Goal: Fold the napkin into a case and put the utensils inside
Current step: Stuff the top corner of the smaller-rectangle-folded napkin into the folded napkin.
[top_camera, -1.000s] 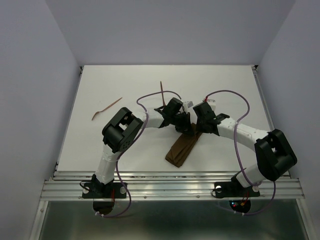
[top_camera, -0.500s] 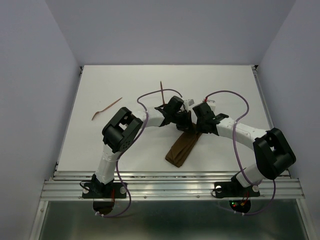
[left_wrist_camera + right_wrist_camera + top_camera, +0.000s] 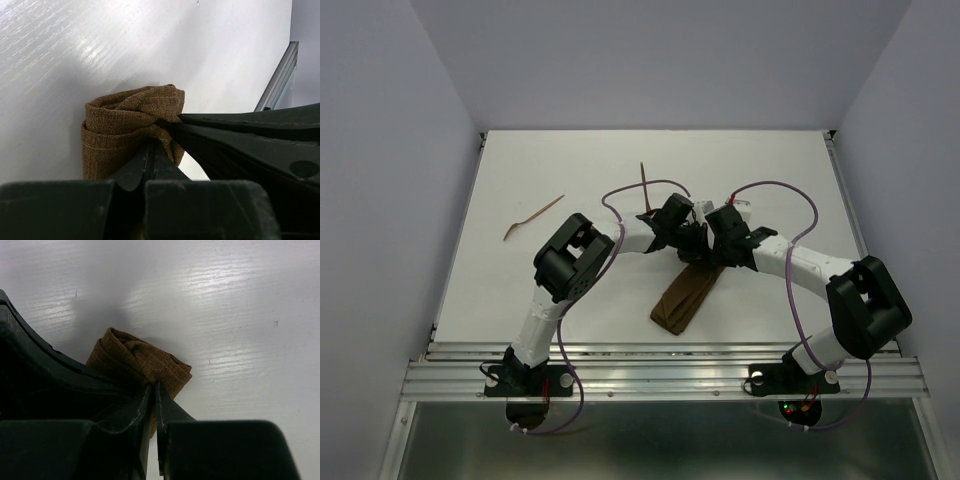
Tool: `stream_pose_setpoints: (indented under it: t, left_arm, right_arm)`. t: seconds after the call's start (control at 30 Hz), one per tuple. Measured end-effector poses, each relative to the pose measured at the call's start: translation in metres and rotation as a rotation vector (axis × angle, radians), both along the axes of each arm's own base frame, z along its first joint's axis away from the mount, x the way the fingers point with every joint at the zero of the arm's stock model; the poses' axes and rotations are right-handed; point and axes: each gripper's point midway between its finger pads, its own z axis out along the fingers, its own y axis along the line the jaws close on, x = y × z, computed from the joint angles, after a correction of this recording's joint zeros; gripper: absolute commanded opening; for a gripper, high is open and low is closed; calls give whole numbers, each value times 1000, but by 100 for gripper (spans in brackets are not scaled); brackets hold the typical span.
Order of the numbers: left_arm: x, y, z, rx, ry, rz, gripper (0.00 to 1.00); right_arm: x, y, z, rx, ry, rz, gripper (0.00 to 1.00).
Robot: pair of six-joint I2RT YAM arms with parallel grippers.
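The napkin (image 3: pixel 685 296) lies folded as a narrow dark brown strip, slanting from near centre toward both grippers. Its far end is bunched up (image 3: pixel 127 120) (image 3: pixel 145 362). My left gripper (image 3: pixel 689 241) (image 3: pixel 152 146) is shut on that end, fingertips pinching the fabric. From the other side my right gripper (image 3: pixel 706 249) (image 3: pixel 155 386) is shut on the same end, only a thin slit between its fingers. Two utensils, thin reddish-brown sticks, lie apart on the table: one (image 3: pixel 532 217) at the left, one (image 3: pixel 644 180) behind the left wrist.
The white table (image 3: pixel 570 290) is walled by pale panels left, right and back. A metal rail (image 3: pixel 660 365) runs along its near edge above both arm bases. Purple cables (image 3: pixel 775 185) loop over the arms. The other gripper's dark finger (image 3: pixel 250 140) fills the right of the left wrist view.
The right gripper's jaws have closed onto the napkin's far end. The left arm's elbow has swung a little to the right, its gripper staying shut on the cloth.
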Motion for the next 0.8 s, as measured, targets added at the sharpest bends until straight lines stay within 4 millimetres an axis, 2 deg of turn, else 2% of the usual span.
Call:
stream_pose_setpoints:
  t: [0.27,0.8]
  left_arm:
    - [-1,-1,0,-1,-1,-4,0]
    - [1,-6,-1,-5,21,10,0]
  right_arm:
    - [0,0,0,-1,2,-1,1]
    - [-3,8,6,34,-1,34,1]
